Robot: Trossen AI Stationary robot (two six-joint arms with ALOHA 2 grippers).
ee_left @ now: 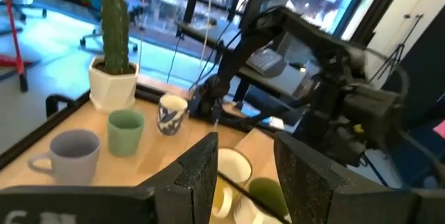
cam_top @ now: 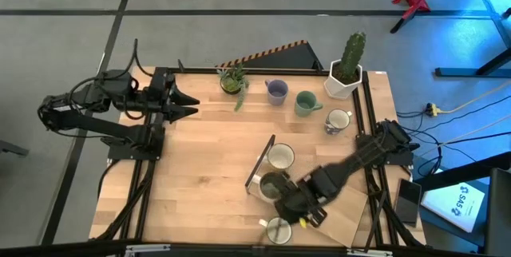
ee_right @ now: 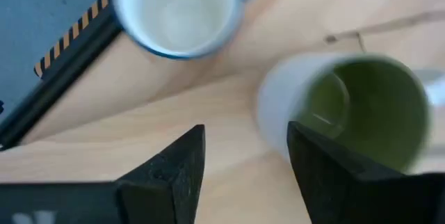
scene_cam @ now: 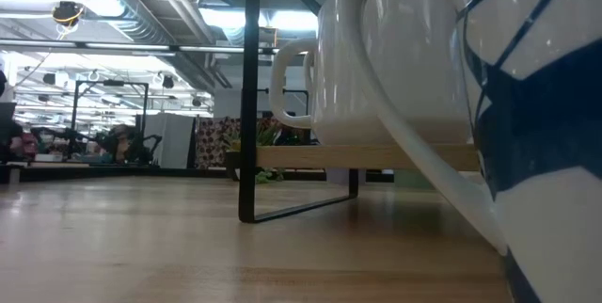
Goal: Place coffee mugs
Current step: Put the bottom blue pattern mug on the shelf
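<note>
The lavender mug [cam_top: 276, 90], the teal mug [cam_top: 306, 103] and a white mug with blue pattern [cam_top: 338, 120] stand in a row near the far right corner. A cream mug [cam_top: 280, 157] and the olive mug [cam_top: 273, 183] sit by the black wire stand [cam_top: 259, 165]. Another white mug [cam_top: 278, 229] stands at the near edge. My right gripper [cam_top: 297, 203] hangs open just right of the olive mug [ee_right: 361, 106], which shows beside its fingers, with the white mug [ee_right: 181, 12] beyond. My left gripper [cam_top: 190, 104] waits open at the far left.
A cactus in a white angular pot [cam_top: 346, 69] and a small leafy plant [cam_top: 232, 80] stand along the far edge. In the low view a wooden shelf [scene_cam: 376, 157] on a black wire leg [scene_cam: 249, 105] carries white mugs, and a blue-patterned mug [scene_cam: 546, 134] fills the right side.
</note>
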